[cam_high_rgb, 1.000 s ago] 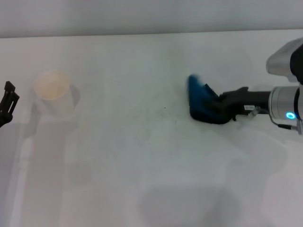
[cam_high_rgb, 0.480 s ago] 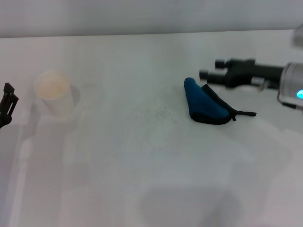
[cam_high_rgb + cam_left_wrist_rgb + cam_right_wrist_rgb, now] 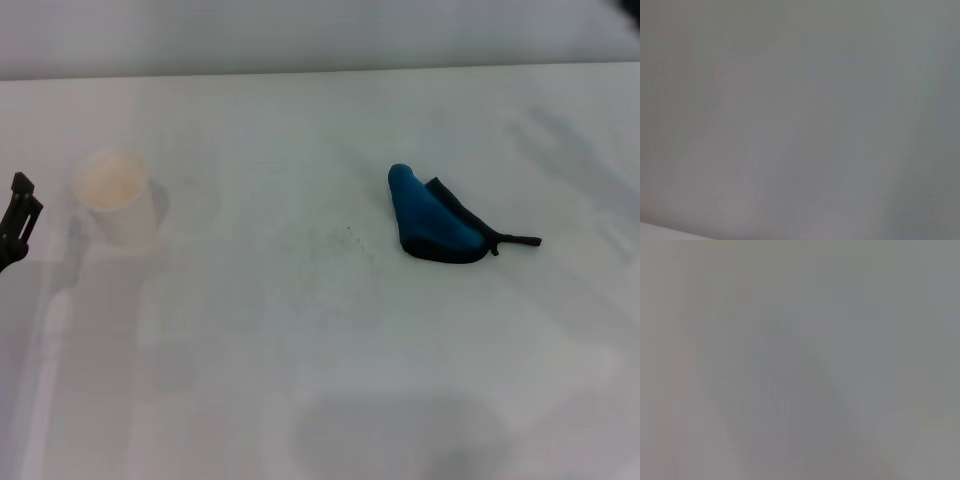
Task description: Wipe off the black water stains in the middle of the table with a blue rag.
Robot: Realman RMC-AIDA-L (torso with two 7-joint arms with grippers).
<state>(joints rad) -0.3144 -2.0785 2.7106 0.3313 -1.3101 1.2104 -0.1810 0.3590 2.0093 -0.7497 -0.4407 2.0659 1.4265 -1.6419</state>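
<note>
1. The table (image 3: 320, 400) is a broad white matte top that fills the head view; faint grey smudges show on its surface.
2. The blue rag (image 3: 430, 225) lies bunched on the table, right of centre and somewhat nearer the far edge than the near edge. Nothing grips or touches it.
3. The rag has black edging. A thin black strap tail (image 3: 518, 240) runs out from it flat on the surface, pointing toward the right edge.
4. The black water stains (image 3: 349, 230) appear only as a tiny dark speck with a few faint specks around it, near the middle of the table, just left of the rag and apart from it.
5. A white paper cup (image 3: 115, 197) stands upright near the left edge, well apart from the rag and the specks.
6. The left gripper (image 3: 15, 222) shows only as a small black part at the left edge of the table, beside the cup and not touching it. Whether its fingers are spread or pressed together cannot be told.
7. The right gripper shows only as a blurred black bit at the top right corner of the head view.
8. Both wrist views show only a plain grey field with nothing recognisable.
</note>
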